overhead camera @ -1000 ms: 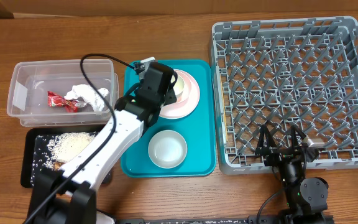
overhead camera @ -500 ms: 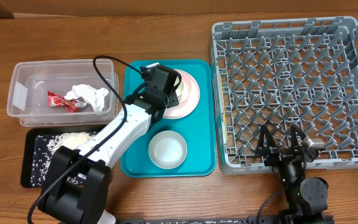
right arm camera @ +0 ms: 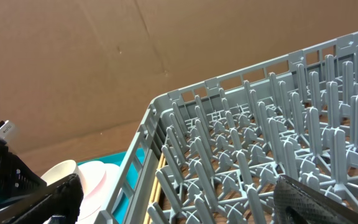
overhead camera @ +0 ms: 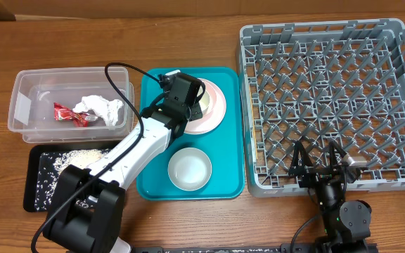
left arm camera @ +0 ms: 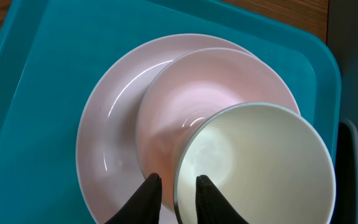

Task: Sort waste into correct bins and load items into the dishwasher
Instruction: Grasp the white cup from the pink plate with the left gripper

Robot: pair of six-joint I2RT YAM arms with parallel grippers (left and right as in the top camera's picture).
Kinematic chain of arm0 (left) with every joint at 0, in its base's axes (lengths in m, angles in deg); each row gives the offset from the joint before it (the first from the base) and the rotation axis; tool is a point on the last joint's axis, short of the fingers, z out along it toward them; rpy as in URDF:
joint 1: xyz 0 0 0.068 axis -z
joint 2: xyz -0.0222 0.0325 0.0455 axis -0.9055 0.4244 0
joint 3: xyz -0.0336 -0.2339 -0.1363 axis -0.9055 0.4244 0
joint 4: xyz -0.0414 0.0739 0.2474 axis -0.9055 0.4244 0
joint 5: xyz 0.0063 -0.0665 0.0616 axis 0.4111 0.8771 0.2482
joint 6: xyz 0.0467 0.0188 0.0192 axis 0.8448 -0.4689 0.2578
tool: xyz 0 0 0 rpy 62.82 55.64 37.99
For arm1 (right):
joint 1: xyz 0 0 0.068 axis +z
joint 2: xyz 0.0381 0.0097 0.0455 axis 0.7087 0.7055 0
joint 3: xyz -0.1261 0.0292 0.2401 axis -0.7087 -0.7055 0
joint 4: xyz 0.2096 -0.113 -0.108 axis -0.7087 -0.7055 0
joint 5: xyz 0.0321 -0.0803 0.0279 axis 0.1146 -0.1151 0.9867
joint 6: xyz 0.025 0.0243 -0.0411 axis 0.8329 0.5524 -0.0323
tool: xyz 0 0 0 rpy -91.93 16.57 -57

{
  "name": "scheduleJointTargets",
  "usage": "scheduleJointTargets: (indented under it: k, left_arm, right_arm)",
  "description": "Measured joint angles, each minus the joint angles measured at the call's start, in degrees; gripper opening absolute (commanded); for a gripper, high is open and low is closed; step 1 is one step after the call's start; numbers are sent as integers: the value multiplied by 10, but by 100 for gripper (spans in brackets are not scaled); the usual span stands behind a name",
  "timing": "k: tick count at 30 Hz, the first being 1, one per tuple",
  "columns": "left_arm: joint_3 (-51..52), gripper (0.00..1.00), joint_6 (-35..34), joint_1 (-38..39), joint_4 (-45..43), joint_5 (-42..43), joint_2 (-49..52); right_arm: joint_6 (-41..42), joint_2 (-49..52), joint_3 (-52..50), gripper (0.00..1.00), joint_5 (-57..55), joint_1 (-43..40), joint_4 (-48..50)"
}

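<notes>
On the teal tray, the small white cup (left arm camera: 260,162) sits in the pale pink bowl (left arm camera: 185,93), which rests on the round plate (left arm camera: 104,143). My left gripper (left arm camera: 178,186) has one finger outside the cup's near rim and one inside, and is closing on that rim. In the overhead view the left gripper (overhead camera: 195,98) is over that stack. A white bowl (overhead camera: 189,169) lies nearer on the tray. My right gripper (overhead camera: 320,158) hangs open at the front edge of the grey dish rack (overhead camera: 332,98), holding nothing. The clear tub (overhead camera: 30,84) holds the red wrapper (overhead camera: 69,114) and napkin (overhead camera: 103,107).
The black tray (overhead camera: 37,190) at front left carries rice scraps (overhead camera: 76,163). The teal tray (overhead camera: 227,179) lies between the tub and the rack. In the right wrist view, the rack's upright pegs (right arm camera: 260,143) fill the space between my wide-spread fingers.
The left arm moved down onto the stacked dishes. Its jaws narrowed onto the cup's rim. The right arm stayed still.
</notes>
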Motion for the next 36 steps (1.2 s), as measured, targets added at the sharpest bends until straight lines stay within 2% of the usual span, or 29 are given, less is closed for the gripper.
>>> scheduleJointTargets:
  k: [4,14,20,23,27,28,29,32,36]
  left_arm:
    - [0,4,0,0,0,0,0]
    - [-2,4,-2,-2,8,1,-3]
    - [-28,4,-2,-35,60,68,-74]
    - [-44,4,-1,-77,72,163,-139]
    - [-59,4,7,-164,78,351,-190]
    - [-60,4,16,-203,79,442,-192]
    - [-60,4,19,-212,80,463,-191]
    - [-60,4,46,-279,85,641,-171]
    - [-60,4,82,-328,94,800,-139]
  right_arm:
    - [0,0,0,100,0,0,0]
    - [0,0,0,100,0,0,0]
    - [0,0,0,100,0,0,0]
    - [0,0,0,100,0,0,0]
    - [0,0,0,100,0,0,0]
    - [0,0,0,100,0,0,0]
    - [0,0,0,100,0,0,0]
    - [0,0,0,100,0,0,0]
    - [0,0,0,100,0,0,0]
